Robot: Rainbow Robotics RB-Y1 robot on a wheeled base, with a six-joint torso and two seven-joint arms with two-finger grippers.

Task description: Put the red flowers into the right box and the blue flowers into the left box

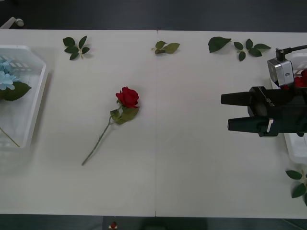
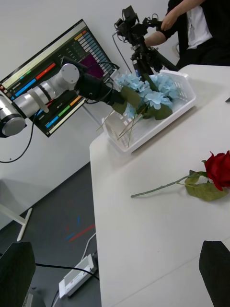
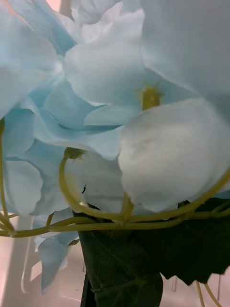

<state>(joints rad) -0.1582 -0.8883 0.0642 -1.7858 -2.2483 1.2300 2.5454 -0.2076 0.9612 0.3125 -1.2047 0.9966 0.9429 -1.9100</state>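
One red rose point(image 1: 127, 97) point(image 2: 220, 170) lies on the white table's middle, its stem pointing toward the near edge. My right gripper point(image 1: 225, 112) point(image 2: 116, 249) hovers open to its right, fingers aimed at it, holding nothing. Behind that gripper stands the right box point(image 1: 293, 145) with a bit of red flower point(image 1: 301, 79) inside. The left box point(image 1: 38, 91) point(image 2: 178, 102) holds blue flowers point(image 1: 5, 79) point(image 2: 154, 92) point(image 3: 120, 96). My left arm reaches over that box and its gripper point(image 2: 120, 98) is buried among the blue blooms and leaves.
Loose green leaf sprigs point(image 1: 76, 47) point(image 1: 165, 47) point(image 1: 240, 47) lie along the table's far edge, another sprig point(image 1: 298, 182) at the near right. A monitor point(image 2: 52, 76) and a camera stand point(image 2: 139, 38) are beyond the left box.
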